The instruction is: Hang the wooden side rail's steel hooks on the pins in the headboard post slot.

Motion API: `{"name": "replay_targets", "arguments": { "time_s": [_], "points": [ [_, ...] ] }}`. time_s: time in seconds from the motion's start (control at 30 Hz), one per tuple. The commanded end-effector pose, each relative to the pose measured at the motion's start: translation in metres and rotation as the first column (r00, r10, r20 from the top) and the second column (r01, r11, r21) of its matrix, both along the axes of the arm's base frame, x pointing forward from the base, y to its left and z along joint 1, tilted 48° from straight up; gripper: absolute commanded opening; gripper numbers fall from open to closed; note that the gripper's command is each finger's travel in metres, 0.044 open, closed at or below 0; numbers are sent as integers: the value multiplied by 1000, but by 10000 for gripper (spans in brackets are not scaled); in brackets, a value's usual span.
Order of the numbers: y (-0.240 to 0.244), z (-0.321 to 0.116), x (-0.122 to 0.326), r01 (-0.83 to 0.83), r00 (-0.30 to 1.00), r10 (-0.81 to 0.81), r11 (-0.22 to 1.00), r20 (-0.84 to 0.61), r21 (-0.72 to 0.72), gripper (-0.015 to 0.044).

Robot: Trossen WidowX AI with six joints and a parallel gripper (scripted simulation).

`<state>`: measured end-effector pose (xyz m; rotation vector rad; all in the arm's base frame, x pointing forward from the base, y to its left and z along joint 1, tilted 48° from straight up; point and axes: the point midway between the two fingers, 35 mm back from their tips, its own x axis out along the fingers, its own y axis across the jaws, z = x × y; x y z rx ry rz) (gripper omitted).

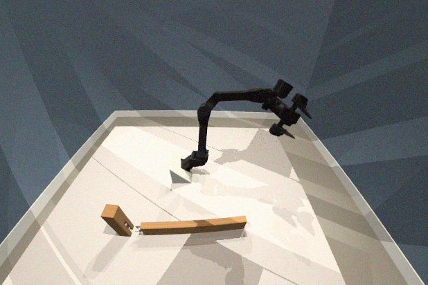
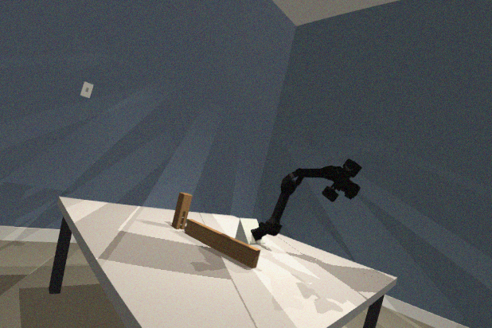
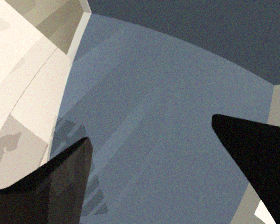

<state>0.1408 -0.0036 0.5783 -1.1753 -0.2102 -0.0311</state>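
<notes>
The wooden headboard post [image 1: 115,221] [image 2: 181,208] stands upright on the table, with small pins [image 1: 127,225] showing in its slot. The wooden side rail [image 1: 194,226] [image 2: 223,244] lies lengthwise with one end close to the post. Steel hooks [image 1: 138,229] on that end show between rail and post in the top view, apart from the pins. The rail appears to lie low along the table; exact contact is hard to tell. My gripper [image 1: 302,127] [image 3: 152,132] is open and empty, high above the table, away from rail and post.
The table [image 1: 350,256] [image 2: 175,294] has a raised-looking pale border in the top view. A pale wedge shape [image 1: 180,177] [image 2: 240,232] is beside the arm's base, behind the rail. The wrist view shows mostly blue wall and the table's edge.
</notes>
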Motion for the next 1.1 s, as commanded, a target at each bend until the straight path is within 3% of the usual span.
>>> {"name": "replay_targets", "arguments": {
  "time_s": [0.0, 0.27, 0.53, 0.8, 1.07],
  "points": [
    [38, -6, 20, 14, 1000, -14, 999, -2, 38, 440],
    [93, -33, 81, 42, 999, -40, 994, -21, 105, 440],
    [114, -78, 151, 67, 997, -58, 983, -54, 172, 440],
    [103, -138, 221, 100, 991, -75, 962, -107, 253, 440],
    [64, -216, 282, 156, 978, -93, 922, -188, 355, 440]
  ]
}}
